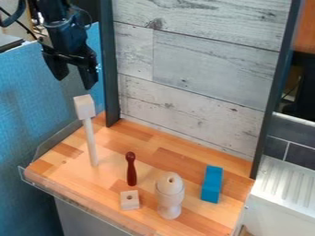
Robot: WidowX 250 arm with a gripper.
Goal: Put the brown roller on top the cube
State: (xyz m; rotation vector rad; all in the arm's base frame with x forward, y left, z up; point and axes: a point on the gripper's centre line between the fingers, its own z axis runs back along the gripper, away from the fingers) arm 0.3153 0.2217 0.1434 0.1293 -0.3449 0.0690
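In the camera view, the black gripper (74,82) is seen at ten o'clock, its jaws spread wide. The brown roller (131,169) is stood upright at seven, near the drilled cube (125,203). At six, a wooden egg (166,181) is held in an egg cup (170,199).

A wooden tabletop (171,159) carries a pale mallet (90,138), standing head up at the left; a dark-red roller (131,169) around the middle; nearer, a small pale cube (124,204) with a hole; right of that, an upright wooden cup (169,198); farther right, a blue block (212,184).
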